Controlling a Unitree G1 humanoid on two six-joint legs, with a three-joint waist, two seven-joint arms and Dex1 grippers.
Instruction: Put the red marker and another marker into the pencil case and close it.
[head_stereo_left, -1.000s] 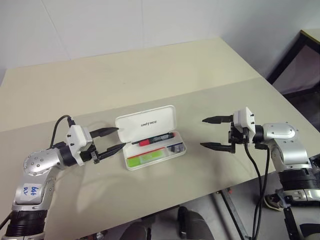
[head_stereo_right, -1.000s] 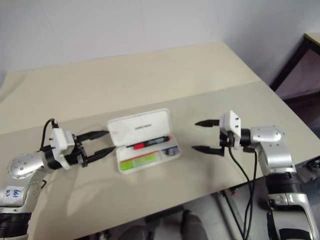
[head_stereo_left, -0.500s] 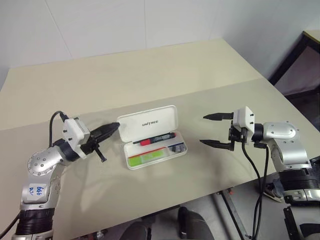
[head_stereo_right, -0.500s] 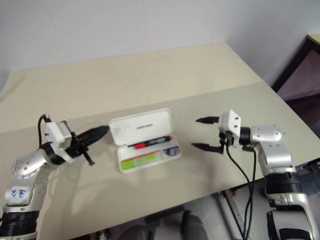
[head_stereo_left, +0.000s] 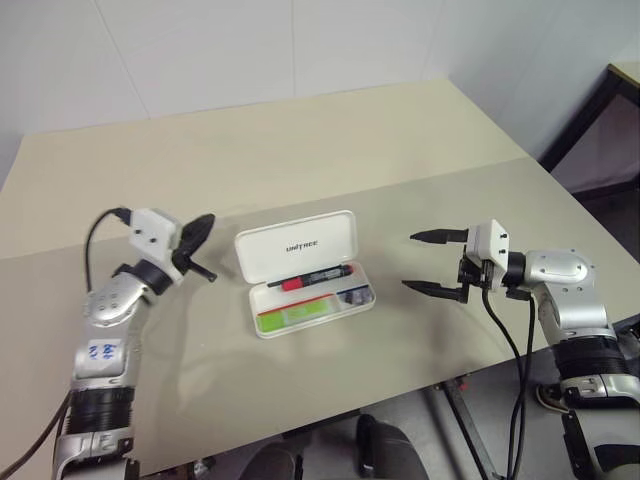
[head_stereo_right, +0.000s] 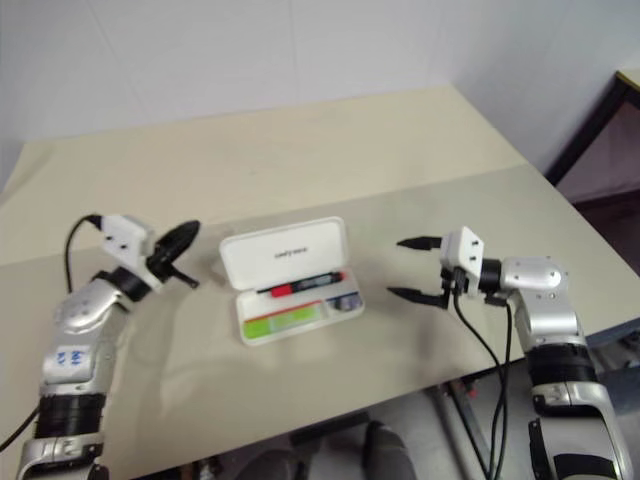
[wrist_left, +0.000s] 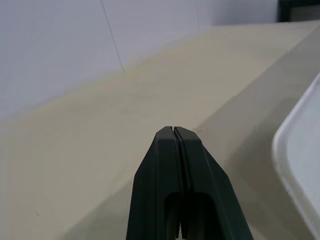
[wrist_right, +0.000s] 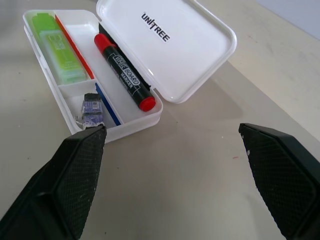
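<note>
On the table (head_stereo_left: 300, 140) the pencil case (head_stereo_left: 303, 272) lies open, its raised lid reading "UNITREE", with the red marker (wrist_right: 124, 73), labelled "WHITE BOARD MARKER", and the green highlighter (wrist_right: 56, 42) inside. The right gripper (head_stereo_left: 432, 263) gapes empty beside it. The left gripper (head_stereo_left: 199, 234), half spread a second ago, has clenched on nothing and swung away from the case.

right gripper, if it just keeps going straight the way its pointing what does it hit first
Probably the pencil case: the open right gripper points across bare table at its near end, below the raised lid. Depth is hard to judge.
</note>
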